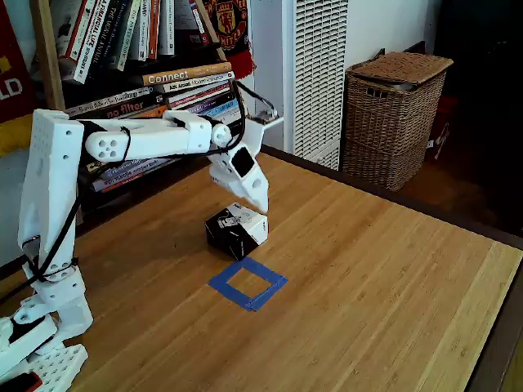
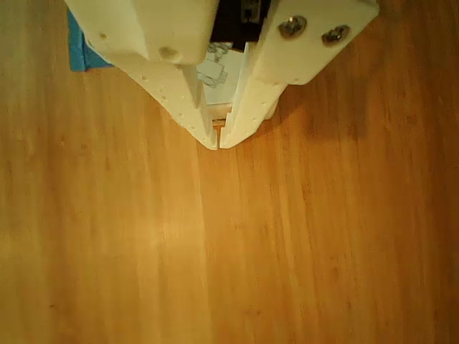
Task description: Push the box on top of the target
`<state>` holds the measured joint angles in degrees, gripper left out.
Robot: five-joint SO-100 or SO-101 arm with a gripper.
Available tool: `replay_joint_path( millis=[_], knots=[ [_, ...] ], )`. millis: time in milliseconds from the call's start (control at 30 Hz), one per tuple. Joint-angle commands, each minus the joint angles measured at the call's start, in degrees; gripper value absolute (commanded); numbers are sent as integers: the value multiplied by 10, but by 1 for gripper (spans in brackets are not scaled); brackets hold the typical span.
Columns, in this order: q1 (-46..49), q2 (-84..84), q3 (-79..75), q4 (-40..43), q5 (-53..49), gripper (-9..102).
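Note:
The box (image 1: 236, 229), a small black cube with a white printed top, rests on the wooden table (image 1: 368, 278) just behind the target (image 1: 248, 283), a hollow square of blue tape with bare wood inside. My gripper (image 1: 261, 206) points down at the box's far upper edge, touching or almost touching it. In the other view the gripper (image 2: 217, 141) is shut, tips together with nothing between them. A strip of the box's white top (image 2: 224, 80) shows in the gap higher up between the fingers. A corner of the target (image 2: 77, 51) peeks out at the upper left.
The arm's base (image 1: 49, 318) stands at the table's front left. Behind the table are a bookshelf (image 1: 155, 49), a white slatted unit (image 1: 319, 73) and a wicker basket (image 1: 396, 114). The table's edge (image 1: 498, 335) runs down the right side.

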<state>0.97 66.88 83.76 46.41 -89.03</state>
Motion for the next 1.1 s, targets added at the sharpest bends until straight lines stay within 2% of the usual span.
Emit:
replay_joint_path(
  millis=[0, 1067],
  knots=[
    [-6, 6, -25, 4, -3, 0],
    [-17, 10, -9, 76, -32, 0]
  ],
)
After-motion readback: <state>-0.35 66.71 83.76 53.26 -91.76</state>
